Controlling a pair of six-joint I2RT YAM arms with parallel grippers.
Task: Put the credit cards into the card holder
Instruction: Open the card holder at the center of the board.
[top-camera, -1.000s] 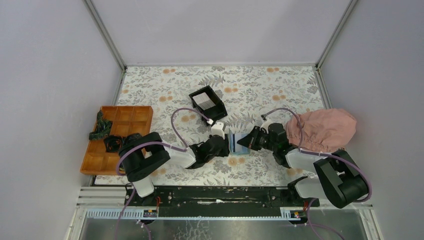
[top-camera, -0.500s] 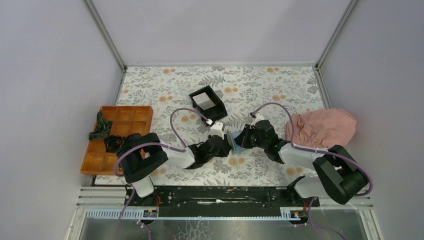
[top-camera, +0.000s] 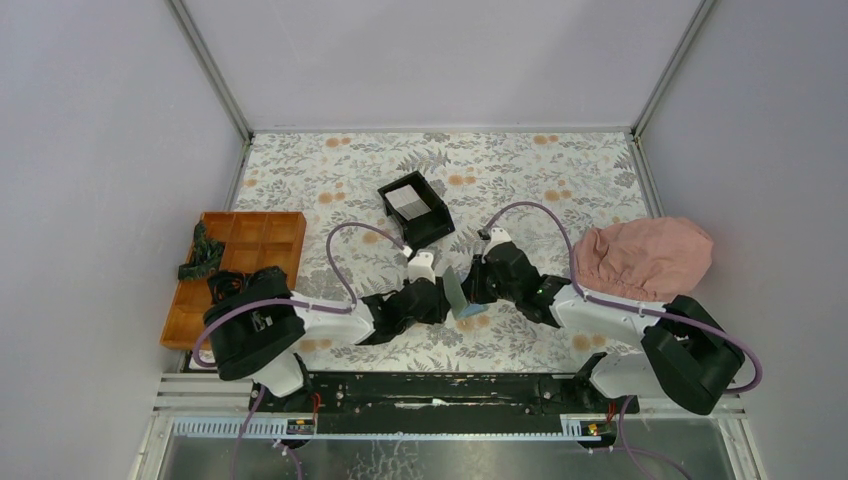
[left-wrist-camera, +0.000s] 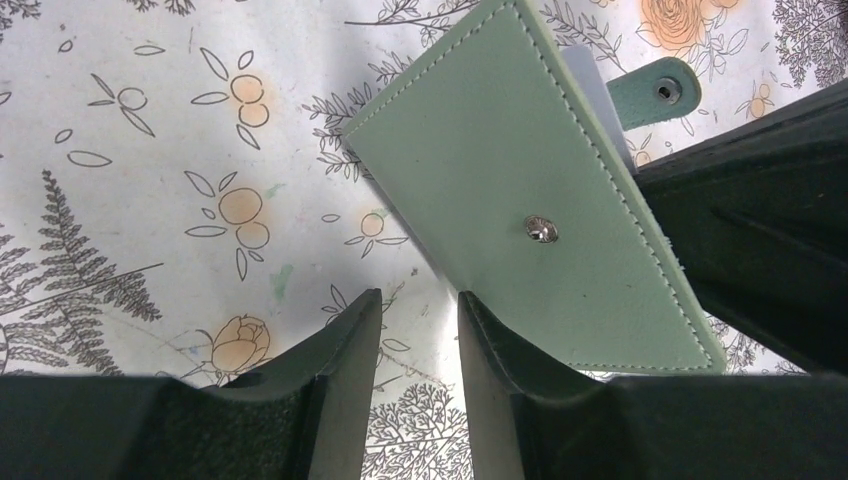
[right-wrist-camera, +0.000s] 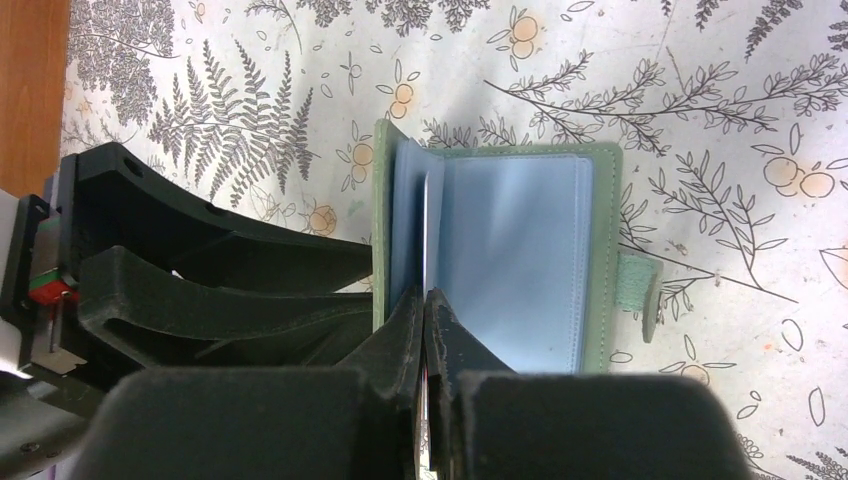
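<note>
Pinching card (right-wrist-camera: 431, 232) edge, card holder (right-wrist-camera: 520, 262) ajar

The card holder (left-wrist-camera: 520, 200) looks like matt stitched leather with a shiny metal snap (left-wrist-camera: 541, 229), its inside faces (right-wrist-camera: 520, 260) smooth.

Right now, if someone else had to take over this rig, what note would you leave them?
Left gripper: jaws open, nothing between them, tips by the outer face of the card holder.
Right gripper: jaws shut on a thin credit card, seen edge-on, its far end between the holder's blue inside faces.
Card holder: open between the two arms, one half flat, the other propped up.
Done: one card partly in; whether others are already inside cannot be told.
Left: seat this card, then fetch the other cards lying in the black box and insert them.
</note>
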